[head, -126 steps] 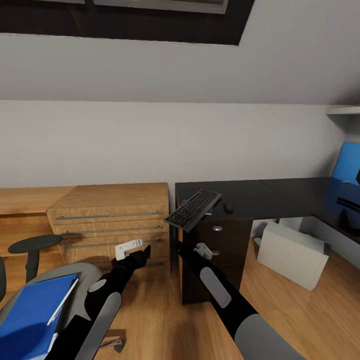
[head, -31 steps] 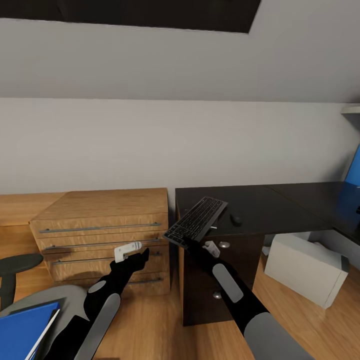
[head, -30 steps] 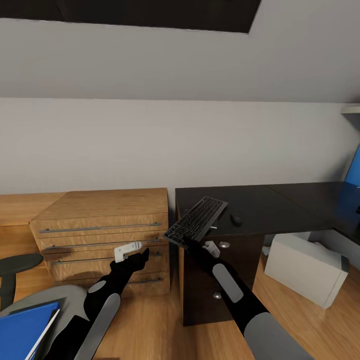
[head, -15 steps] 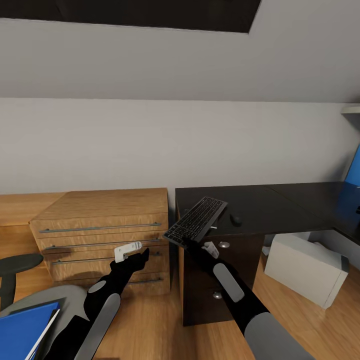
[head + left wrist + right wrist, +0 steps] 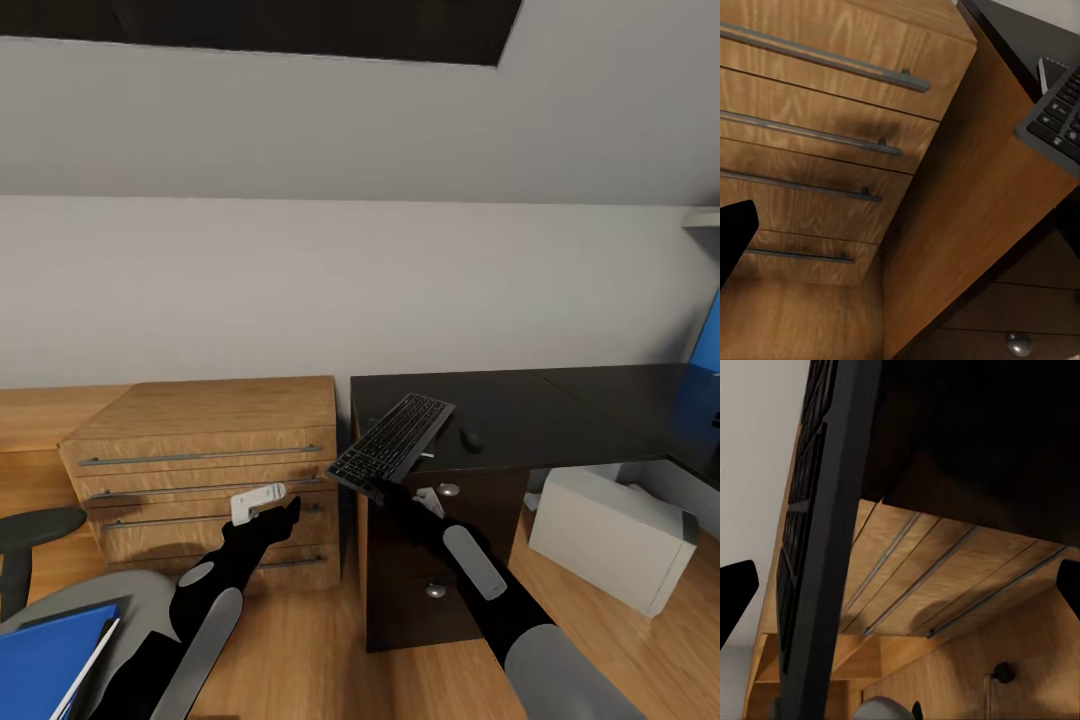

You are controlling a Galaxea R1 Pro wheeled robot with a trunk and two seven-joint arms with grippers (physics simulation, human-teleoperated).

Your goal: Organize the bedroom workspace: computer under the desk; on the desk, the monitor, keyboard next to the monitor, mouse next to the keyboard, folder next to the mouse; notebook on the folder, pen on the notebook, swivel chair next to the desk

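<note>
No brand, label or legible writing appears on any surface. The bench (image 5: 560, 405), glossy black, runs rightward from its near-left corner; most of its top is bare. The keyboard (image 5: 392, 440) lies unheld over that corner, its near end overhanging the edge, its far end above the top. The right pincer (image 5: 378, 486) is open at the keyboard's near end, not gripping it; in the right wrist view the keyboard (image 5: 817, 540) stands edge-on between the fingertips. The mouse (image 5: 472, 438) lies on the bench just beside the keyboard's far end. The left pincer (image 5: 268, 500) hangs before the wood drawer chest (image 5: 200, 450), holding nothing; how far it is open cannot be told. The computer (image 5: 610, 540) stands on the floor under the bench. The folder (image 5: 45, 665) rests on the swivel chair (image 5: 140, 600).
</note>
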